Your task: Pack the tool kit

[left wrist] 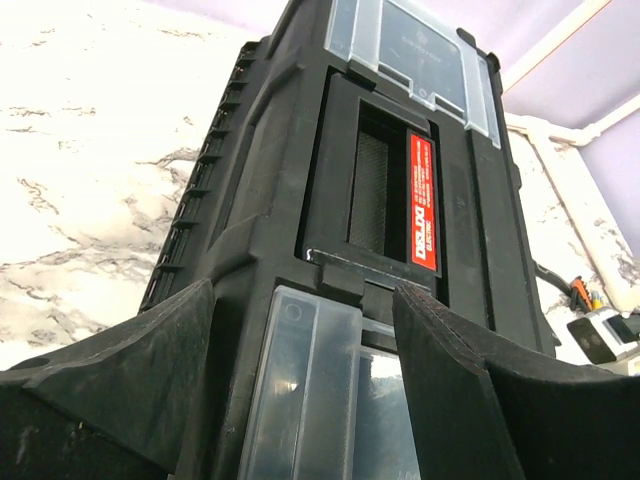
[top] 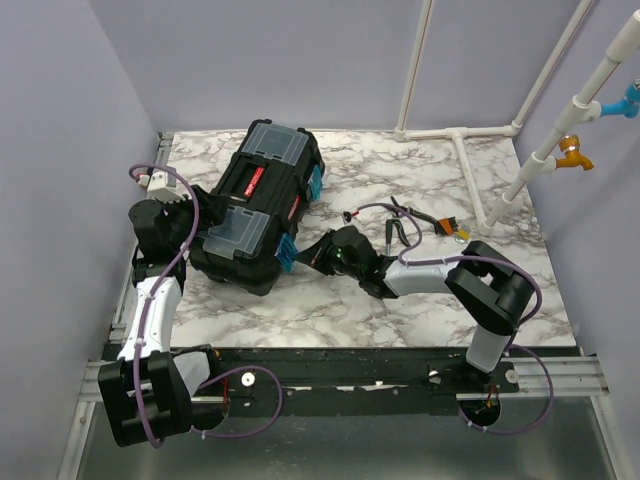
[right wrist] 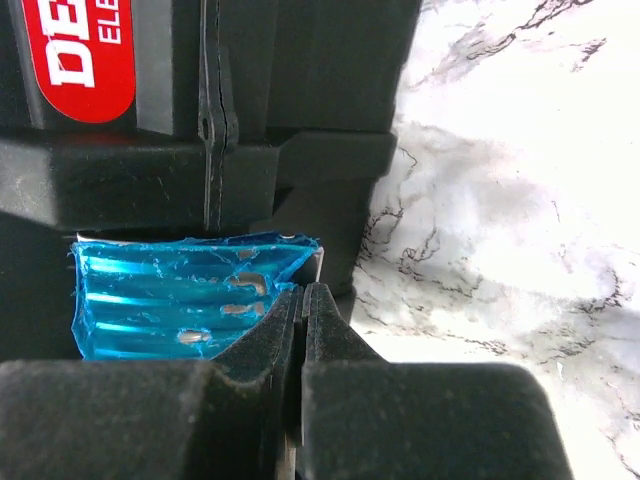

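The black toolbox [top: 258, 205] lies closed at ten o'clock on the marble bench [top: 420, 300]. At its four o'clock side, the right hand [right wrist: 303, 292] is clenched empty, tips at a teal latch [right wrist: 170, 295]. The left hand [left wrist: 305, 300], partly closed, straddles its seven o'clock end.

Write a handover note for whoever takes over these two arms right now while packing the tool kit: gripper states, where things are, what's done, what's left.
Toolbox: on the left half of the table, lid down.
Left gripper: partly closed, over the clear lid compartment at the toolbox's near end, probably gripping the box.
Right gripper: shut and empty, tips at the teal latch on the toolbox side.
Done: the lid looks closed; I cannot tell whether the latches are fastened.
Left: small items lie loose right of the toolbox, too small to identify. Probably check those, then the latches.
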Robot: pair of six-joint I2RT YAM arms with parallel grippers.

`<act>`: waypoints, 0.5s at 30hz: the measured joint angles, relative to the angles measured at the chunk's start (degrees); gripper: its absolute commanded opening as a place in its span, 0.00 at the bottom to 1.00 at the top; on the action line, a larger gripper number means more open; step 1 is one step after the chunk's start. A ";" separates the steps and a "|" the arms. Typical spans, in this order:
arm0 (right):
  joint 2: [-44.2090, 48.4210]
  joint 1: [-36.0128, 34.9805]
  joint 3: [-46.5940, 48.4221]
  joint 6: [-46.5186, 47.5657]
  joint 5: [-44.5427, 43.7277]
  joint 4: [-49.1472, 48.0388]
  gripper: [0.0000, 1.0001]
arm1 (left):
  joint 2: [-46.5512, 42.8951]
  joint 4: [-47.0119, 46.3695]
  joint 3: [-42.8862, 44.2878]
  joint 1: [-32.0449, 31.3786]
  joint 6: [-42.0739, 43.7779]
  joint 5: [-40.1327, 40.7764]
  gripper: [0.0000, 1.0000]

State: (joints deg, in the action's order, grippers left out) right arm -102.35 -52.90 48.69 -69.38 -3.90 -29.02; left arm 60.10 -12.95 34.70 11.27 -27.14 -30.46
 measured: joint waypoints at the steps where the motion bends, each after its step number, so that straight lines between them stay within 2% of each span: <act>1: -0.20 0.04 0.13 0.02 -0.07 -0.09 0.01 | 0.26 -0.68 -0.15 -0.15 -0.15 0.00 0.72; 9: -6.93 -0.57 3.78 1.33 -0.02 0.39 0.01 | 1.55 -5.31 -1.18 -2.84 -5.51 0.07 0.72; 15: -8.15 -0.74 3.93 1.97 0.33 3.76 0.01 | 2.91 -8.81 -1.60 -5.33 -9.20 -1.49 0.72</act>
State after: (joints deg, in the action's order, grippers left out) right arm -110.50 -53.65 52.62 -67.42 -3.57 -25.26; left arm 63.00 -21.76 33.10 5.93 -36.34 -31.94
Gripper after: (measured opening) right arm 0.030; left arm 0.719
